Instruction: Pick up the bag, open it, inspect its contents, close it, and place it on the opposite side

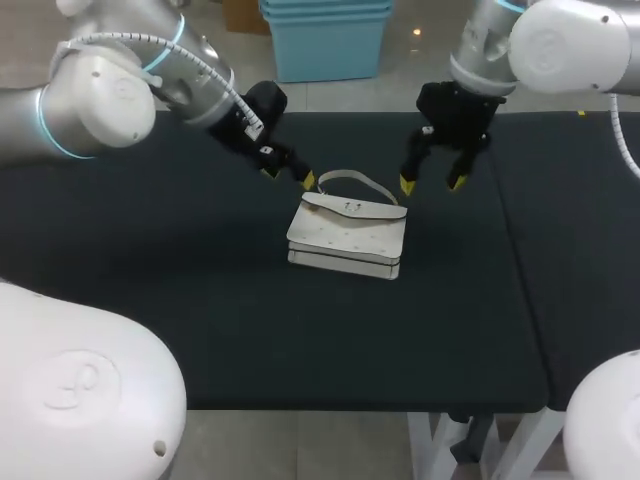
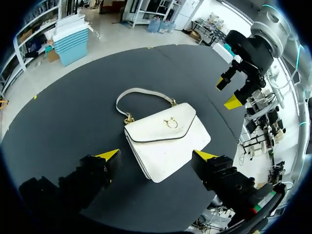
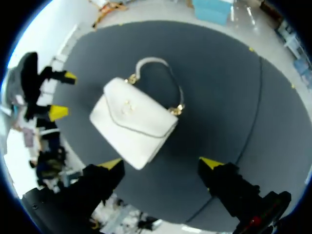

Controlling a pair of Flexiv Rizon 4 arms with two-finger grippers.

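A small white handbag (image 1: 347, 235) lies flat on the black table (image 1: 150, 300) near its middle, flap shut with a gold clasp, and its curved handle (image 1: 357, 180) rests on the far side. My left gripper (image 1: 290, 177) hangs open just off the bag's far left corner, holding nothing. My right gripper (image 1: 432, 183) hangs open above the table by the bag's far right corner, also holding nothing. In the left wrist view the bag (image 2: 165, 139) lies ahead of the open fingers (image 2: 108, 155), with my right gripper (image 2: 229, 92) beyond it. In the right wrist view the bag (image 3: 134, 122) lies ahead of the spread fingertips (image 3: 209, 162).
The black table is made of two parts, with a seam (image 1: 515, 260) running front to back right of the bag. Bare cloth lies on both sides of the bag.
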